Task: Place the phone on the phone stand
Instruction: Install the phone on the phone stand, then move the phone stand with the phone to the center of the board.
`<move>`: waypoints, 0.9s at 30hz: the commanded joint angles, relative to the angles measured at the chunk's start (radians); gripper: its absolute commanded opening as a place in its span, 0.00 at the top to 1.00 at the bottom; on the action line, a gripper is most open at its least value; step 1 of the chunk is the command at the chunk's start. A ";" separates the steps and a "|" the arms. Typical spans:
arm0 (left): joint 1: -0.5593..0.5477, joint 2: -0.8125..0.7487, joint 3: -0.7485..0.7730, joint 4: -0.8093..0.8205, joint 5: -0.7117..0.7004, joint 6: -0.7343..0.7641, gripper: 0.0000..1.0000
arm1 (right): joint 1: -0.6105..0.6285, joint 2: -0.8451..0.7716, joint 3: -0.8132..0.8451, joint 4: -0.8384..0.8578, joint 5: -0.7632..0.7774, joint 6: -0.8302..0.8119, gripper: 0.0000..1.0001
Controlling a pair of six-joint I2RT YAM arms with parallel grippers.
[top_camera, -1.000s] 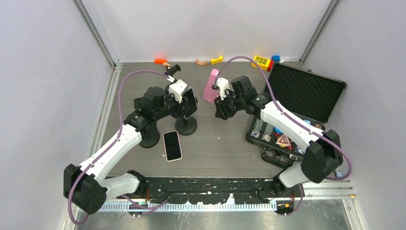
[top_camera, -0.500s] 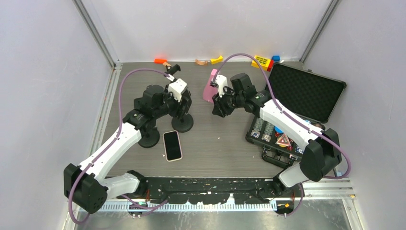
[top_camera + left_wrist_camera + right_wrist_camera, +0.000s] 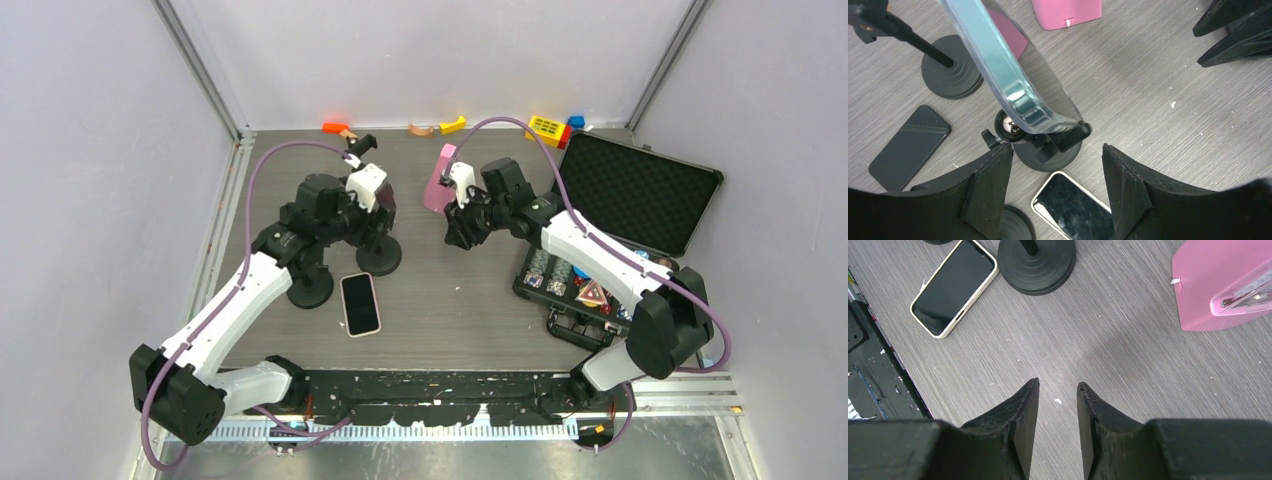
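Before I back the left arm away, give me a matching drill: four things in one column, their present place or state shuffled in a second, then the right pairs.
Column one:
1. clear-cased phone
2. cream-cased phone
3. left end effector
4. black carrying case

Column two:
A. lid open, on the right side of the table
B. propped in the clip of the black stand
C. jaws apart, holding nothing
D. lying flat on the table, screen up

Pairs: 1-B; 2-D; 3-C; 4-A
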State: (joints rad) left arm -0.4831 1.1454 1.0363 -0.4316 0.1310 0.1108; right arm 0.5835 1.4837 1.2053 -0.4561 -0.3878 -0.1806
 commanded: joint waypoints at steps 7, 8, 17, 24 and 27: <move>0.002 0.043 0.190 -0.052 -0.051 -0.074 0.29 | 0.006 -0.007 -0.015 0.049 -0.014 -0.003 0.60; 0.002 0.048 0.201 -0.050 -0.056 -0.083 0.29 | 0.006 -0.007 -0.018 0.050 -0.013 -0.003 0.60; -0.006 0.113 0.266 -0.053 -0.024 -0.149 0.50 | 0.005 -0.007 -0.029 0.055 -0.013 -0.009 0.60; -0.006 0.148 0.294 -0.015 -0.003 -0.117 0.85 | 0.004 -0.016 -0.034 0.052 -0.005 -0.014 0.61; -0.003 0.143 0.299 0.037 0.046 -0.062 0.96 | 0.004 -0.026 -0.037 0.050 -0.003 -0.018 0.61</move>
State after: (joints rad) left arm -0.4862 1.2995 1.2835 -0.4839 0.1188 -0.0170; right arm 0.5835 1.4841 1.1778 -0.4397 -0.3874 -0.1825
